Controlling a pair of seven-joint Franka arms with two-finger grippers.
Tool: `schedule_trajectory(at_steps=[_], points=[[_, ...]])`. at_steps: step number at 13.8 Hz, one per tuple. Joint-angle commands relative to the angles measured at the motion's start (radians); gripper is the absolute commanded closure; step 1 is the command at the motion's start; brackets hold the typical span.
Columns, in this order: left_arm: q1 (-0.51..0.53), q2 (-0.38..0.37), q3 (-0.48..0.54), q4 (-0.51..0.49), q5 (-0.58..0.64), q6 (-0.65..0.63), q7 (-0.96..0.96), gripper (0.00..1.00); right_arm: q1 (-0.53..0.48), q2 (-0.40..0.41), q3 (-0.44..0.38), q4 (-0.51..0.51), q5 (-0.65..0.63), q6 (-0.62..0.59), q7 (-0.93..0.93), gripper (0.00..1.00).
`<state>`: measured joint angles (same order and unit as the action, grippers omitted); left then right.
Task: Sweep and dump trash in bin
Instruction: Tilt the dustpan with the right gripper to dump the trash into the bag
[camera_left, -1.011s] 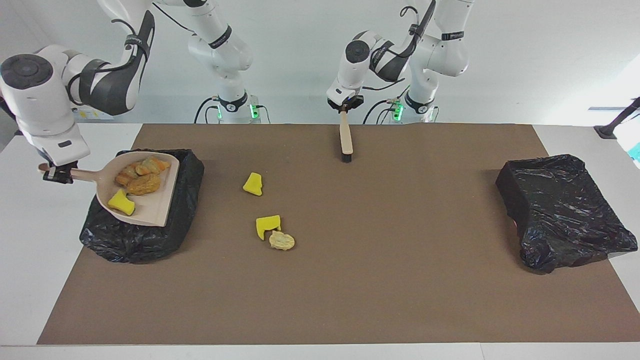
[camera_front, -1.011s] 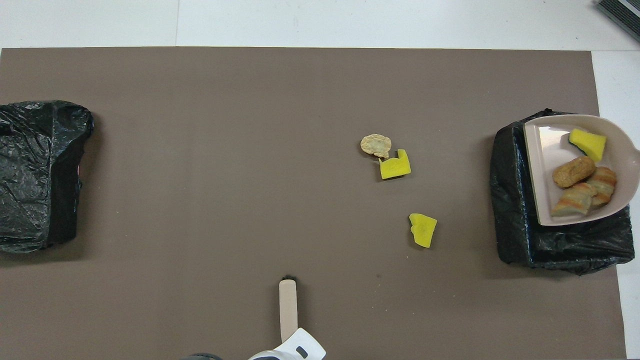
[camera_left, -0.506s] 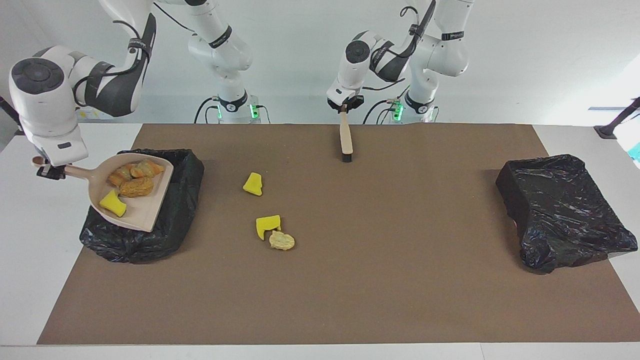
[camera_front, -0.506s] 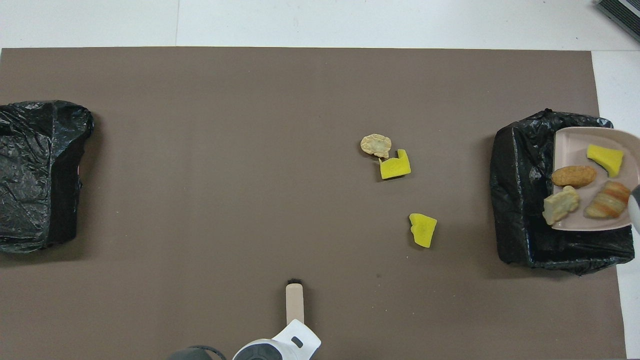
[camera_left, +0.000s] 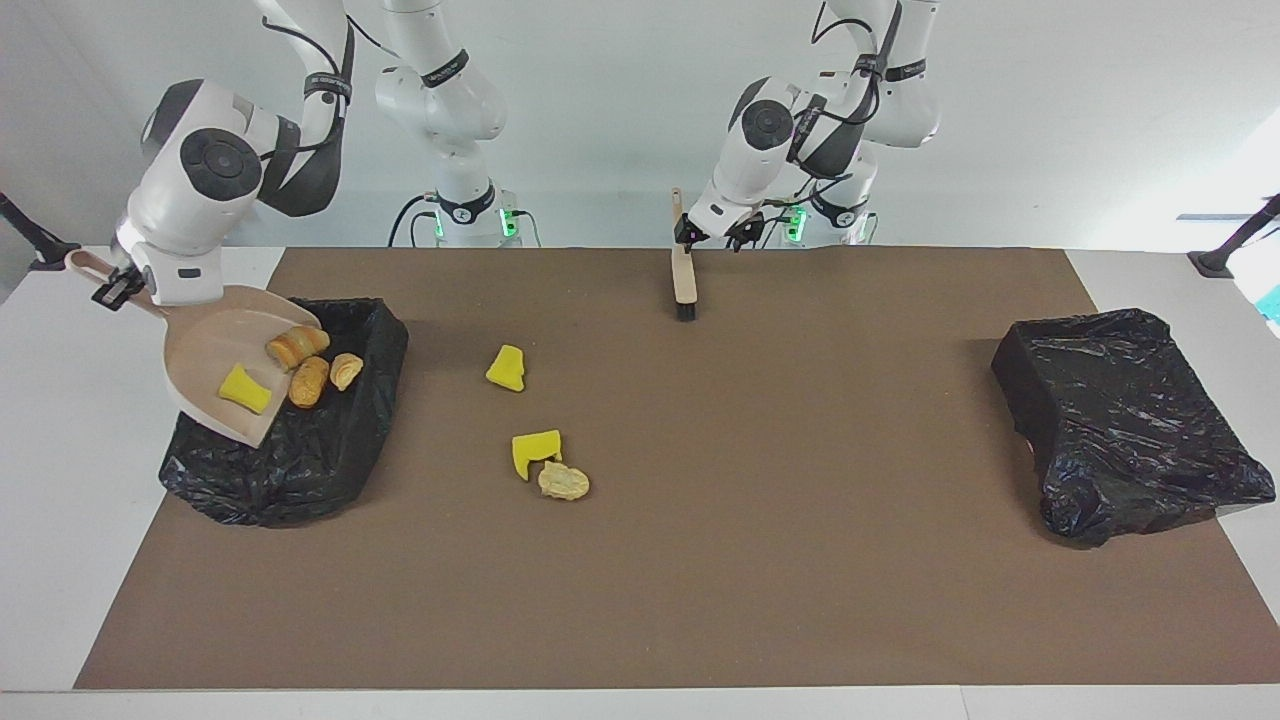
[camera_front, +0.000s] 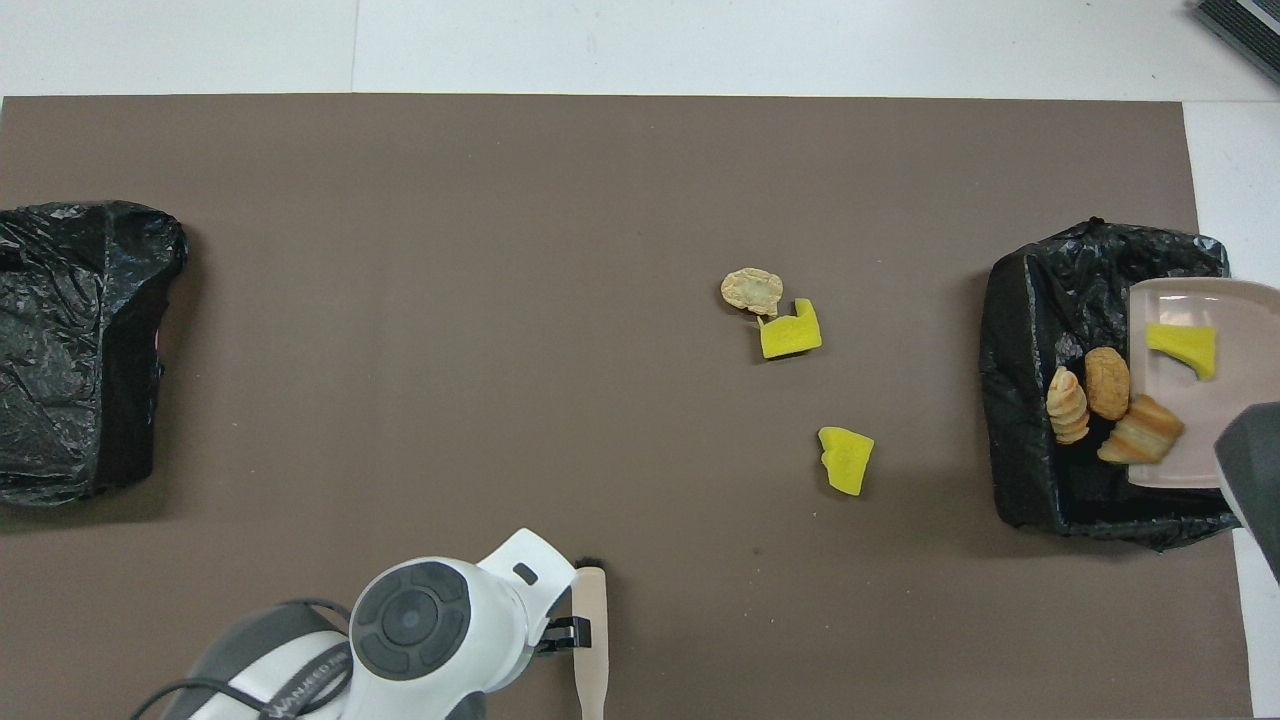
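My right gripper (camera_left: 108, 290) is shut on the handle of the beige dustpan (camera_left: 205, 365), which tilts steeply over the black bin (camera_left: 290, 470) at the right arm's end. A yellow chunk (camera_left: 245, 388) still lies on the pan, while three bread lumps (camera_left: 310, 380) slide off its lip into the bin (camera_front: 1030, 400). On the mat lie two yellow chunks (camera_left: 506, 368) (camera_left: 535, 452) and a tan lump (camera_left: 563, 482). The brush (camera_left: 683, 275) rests its bristles on the mat close to the robots. My left gripper (camera_left: 716, 236) is open beside the brush's handle (camera_front: 590, 640).
A second bin lined in black plastic (camera_left: 1130, 420) stands at the left arm's end of the table. The brown mat (camera_left: 760, 560) covers most of the white tabletop. The loose scraps (camera_front: 790, 332) lie nearer the right arm's bin than the brush.
The right arm raised and tipped the dustpan, and the bread lumps slid toward the bin. The left gripper opened, let go of the brush handle and swung aside.
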<state>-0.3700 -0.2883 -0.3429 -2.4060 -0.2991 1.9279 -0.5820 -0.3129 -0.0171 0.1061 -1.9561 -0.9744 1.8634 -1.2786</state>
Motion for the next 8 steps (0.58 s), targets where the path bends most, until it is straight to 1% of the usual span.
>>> schedule_trajectory(at_steps=[1,2,3,5,8], points=[[0.167,0.107,-0.007,0.281,0.089,-0.229,0.100,0.00,0.041,-0.037,0.001,-0.034,-0.111,0.007,0.028,1.00],[0.207,0.115,-0.007,0.325,0.104,-0.254,0.138,0.00,0.060,-0.037,0.001,-0.032,-0.148,0.004,0.036,1.00],[0.224,0.115,-0.007,0.353,0.148,-0.254,0.168,0.00,0.072,-0.037,0.001,-0.027,-0.183,-0.001,0.054,1.00],[0.229,0.118,-0.007,0.416,0.230,-0.257,0.209,0.00,0.090,-0.037,0.001,-0.021,-0.243,-0.001,0.058,1.00],[0.269,0.149,-0.004,0.516,0.250,-0.286,0.211,0.00,0.101,-0.044,0.007,-0.006,-0.277,-0.009,0.047,1.00]])
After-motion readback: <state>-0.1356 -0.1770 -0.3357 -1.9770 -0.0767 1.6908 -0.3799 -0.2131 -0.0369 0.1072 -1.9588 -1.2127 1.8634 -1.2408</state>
